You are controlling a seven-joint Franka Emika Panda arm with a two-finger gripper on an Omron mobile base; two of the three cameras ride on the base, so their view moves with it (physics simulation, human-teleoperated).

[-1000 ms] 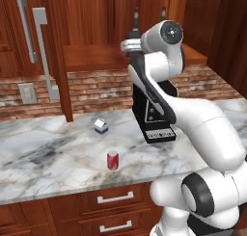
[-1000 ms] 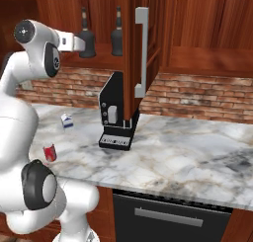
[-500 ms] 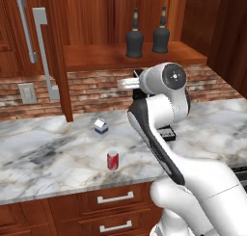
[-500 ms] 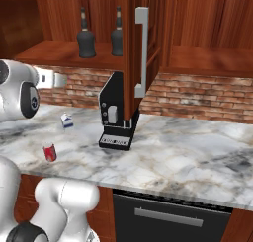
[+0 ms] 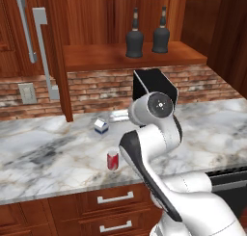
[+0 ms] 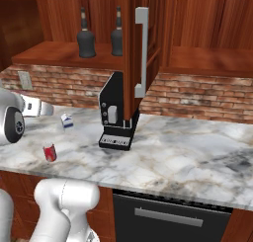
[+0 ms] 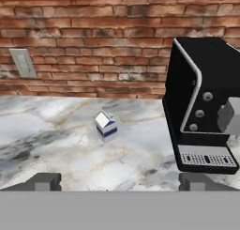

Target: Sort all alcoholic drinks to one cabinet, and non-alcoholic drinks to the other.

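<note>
Item: milk carton [image 7: 106, 125], ahead between your spread, empty fingers [image 7: 44, 182]; risk: coffee machine [image 7: 204, 116] beside right finger, clip it swinging in

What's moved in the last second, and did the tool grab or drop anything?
The arm swung down from the open cabinet toward the counter; the tool is open and empty, now facing the milk carton. Both bottles stay on the cabinet shelf; carton, soda can and coffee machine haven't moved.
</note>
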